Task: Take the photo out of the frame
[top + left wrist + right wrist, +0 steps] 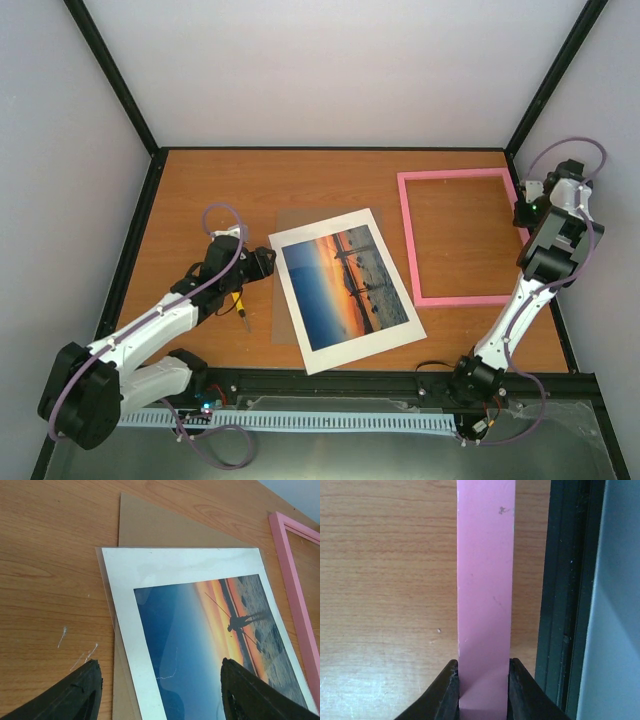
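Two jobs for you: your right gripper (pixel 483 680) pinches the frame (pixel 485 580), likely keeping it aside, while the left gripper (pixel 160 672) hangs wide at the photo (pixel 200 630) edge.

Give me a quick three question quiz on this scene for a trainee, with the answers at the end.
1. True or false: the photo lies inside the frame.
2. What do the right fingers clamp? A: a rail of the frame. B: the photo. C: nothing.
3. Fill the gap: under the photo lies a brown ___.
Key: 1 false, it lies outside the frame. 2 A. 3 backing board.
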